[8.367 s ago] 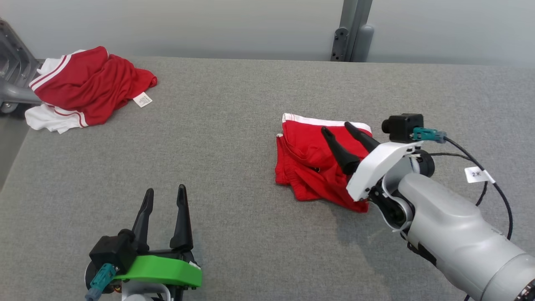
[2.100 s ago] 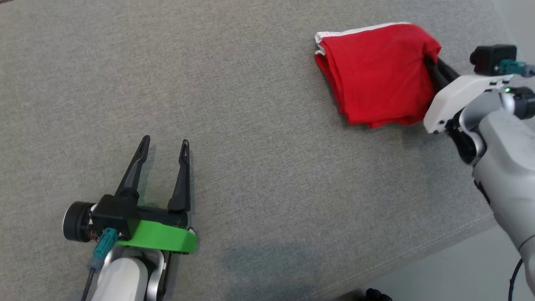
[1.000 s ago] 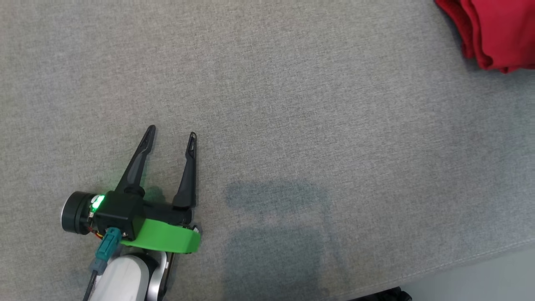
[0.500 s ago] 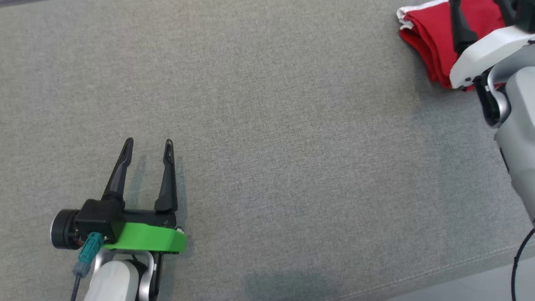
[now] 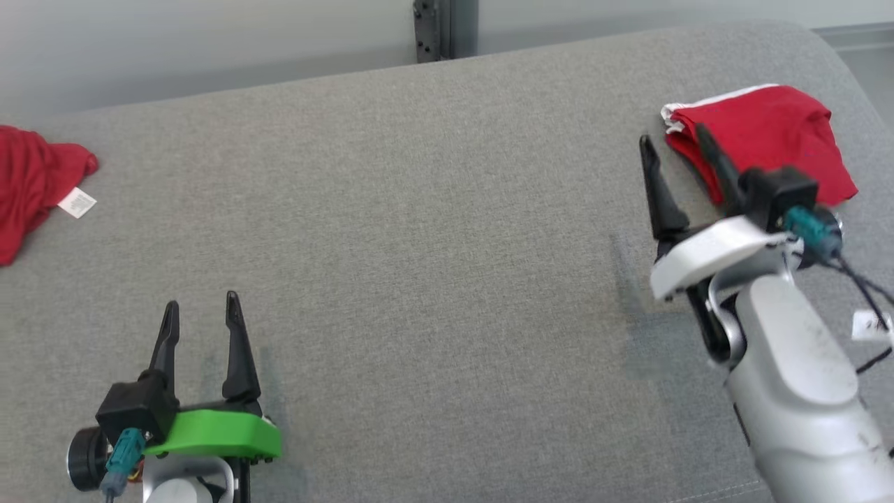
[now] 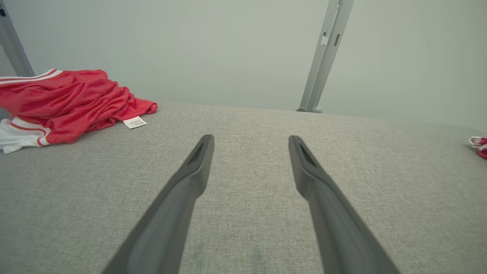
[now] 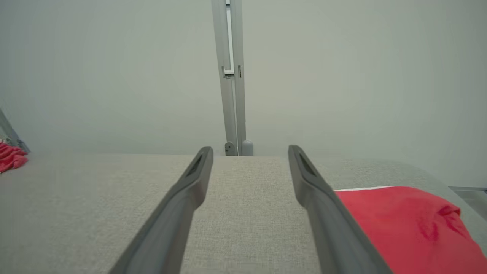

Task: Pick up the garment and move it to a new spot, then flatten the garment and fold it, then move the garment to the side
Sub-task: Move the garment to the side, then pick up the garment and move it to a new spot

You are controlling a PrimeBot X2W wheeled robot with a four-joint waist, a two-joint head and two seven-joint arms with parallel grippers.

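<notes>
Folded red garment [image 5: 768, 140]: lies just right of my right claw [image 5: 671, 136], at the tabletop's [image 5: 433, 209] far right corner.
Nearer arm: right claw, wide and empty.
Left claw [image 5: 202, 300]: wide, empty, well apart.

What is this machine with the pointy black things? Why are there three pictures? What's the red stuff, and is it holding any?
It's a robot with two arms. The pointy black things work like pinching hands: the left end effector on a green base, the right end effector on a white one. That picture comes from a camera on the robot's head, looking down at a grey padded surface. The other two come from small cameras on each wrist, looking along that arm's dark fingers. The red stuff is clothing: a folded red garment lies at the surface's right end, and a crumpled red and white garment at its far left. Both end effectors are open and hold nothing; the right one is close by the folded garment.
</notes>
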